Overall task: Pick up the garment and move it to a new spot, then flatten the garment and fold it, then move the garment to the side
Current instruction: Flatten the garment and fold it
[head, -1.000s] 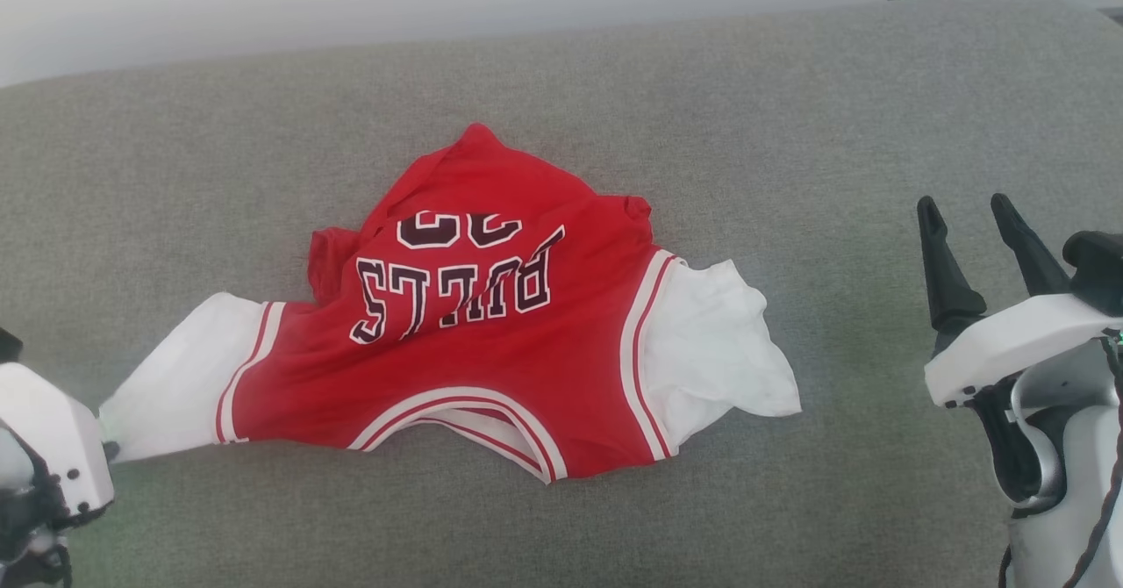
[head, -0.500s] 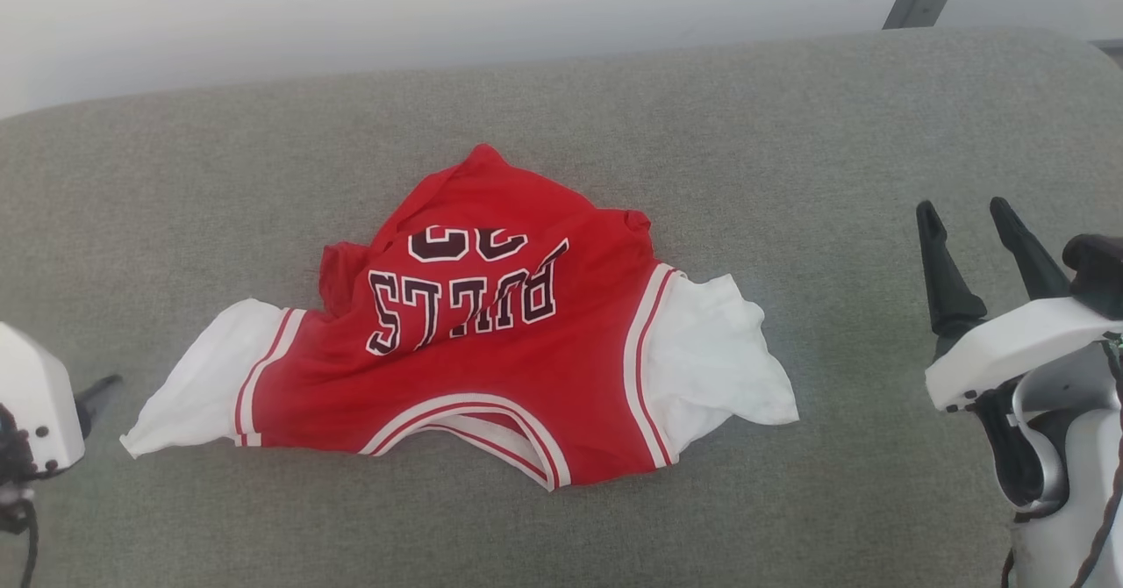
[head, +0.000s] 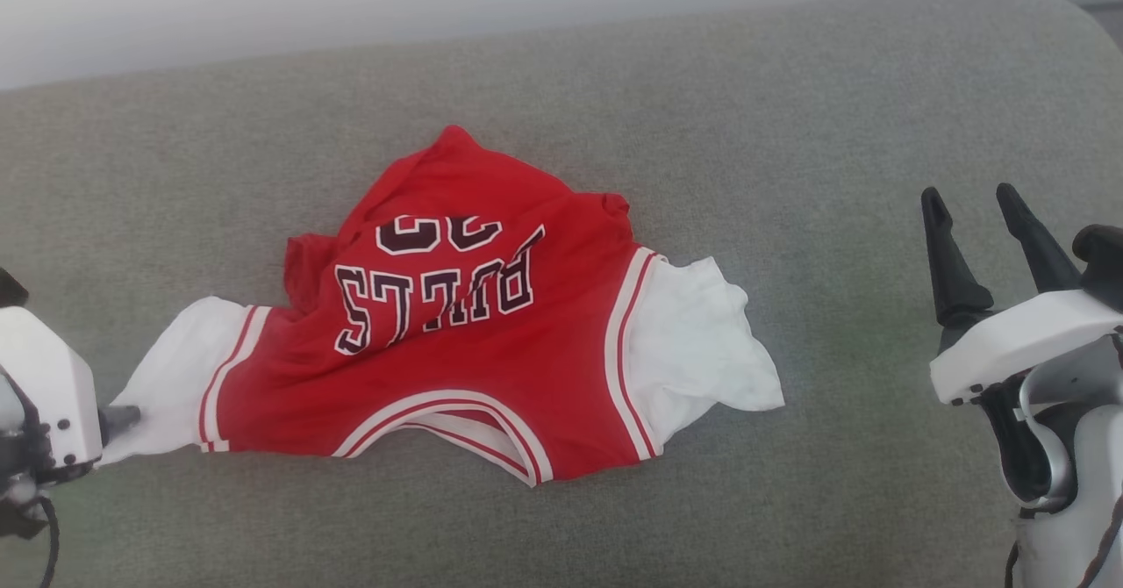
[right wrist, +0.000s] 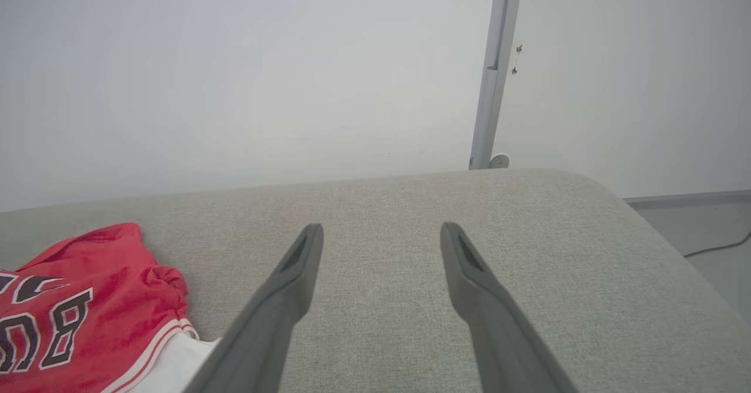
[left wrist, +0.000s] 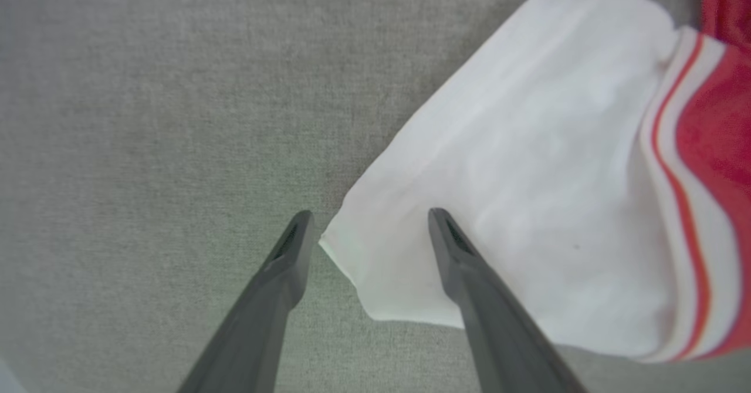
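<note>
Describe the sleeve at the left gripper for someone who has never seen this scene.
On the grey cushion lies a red garment with white sleeves. Take the left sleeve: it is stretched out, its corner between the open left gripper's fingers, while the right sleeve lies crumpled.

A red-and-white garment [head: 456,369] lies crumpled (lettering upside down from the near edge) midway across a grey fabric cushion [head: 833,132], well clear of its rounded far-right corner.

right gripper [head: 969,195]: two long, dark, pointed fingers [head: 943,254] are seen | right wrist shell [head: 1018,342]: white, boxy, dotted with small dark screws | right arm: shiny grey ring [head: 1044,448] and black cable [head: 1097,540] are seen | left wrist shell [head: 44,386]: white, dark screws | left gripper [left wrist: 369,226]: grey fingers, thin slot near each tip
</note>
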